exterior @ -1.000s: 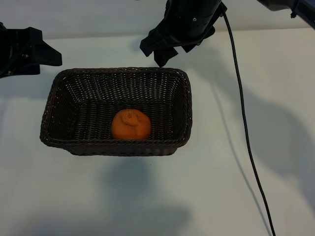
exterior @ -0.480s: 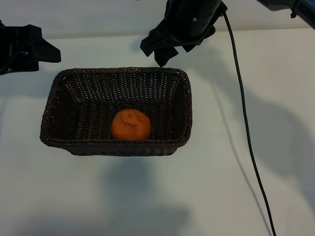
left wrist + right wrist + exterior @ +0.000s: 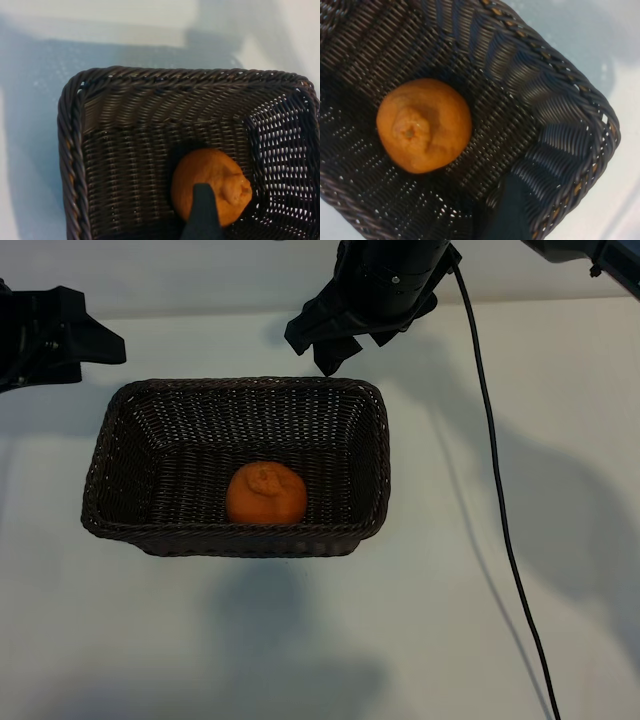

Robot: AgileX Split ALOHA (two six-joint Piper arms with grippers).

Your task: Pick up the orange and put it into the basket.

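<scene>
The orange (image 3: 265,493) lies on the floor of the dark brown wicker basket (image 3: 372,455), close to its near wall, with nothing touching it. It also shows in the left wrist view, orange (image 3: 212,182), and in the right wrist view, orange (image 3: 423,125). My left gripper (image 3: 100,360) hovers open and empty beyond the basket's far left corner. My right gripper (image 3: 312,352) hangs open and empty just past the far rim, right of the middle. Each wrist view shows only one dark finger: left finger (image 3: 202,212), right finger (image 3: 507,210).
The basket stands on a white table (image 3: 520,640). A black cable (image 3: 500,520) trails from the right arm down across the table to the right of the basket.
The left gripper has shifted very slightly toward the far side. The orange, the basket and the right gripper have stayed where they were.
</scene>
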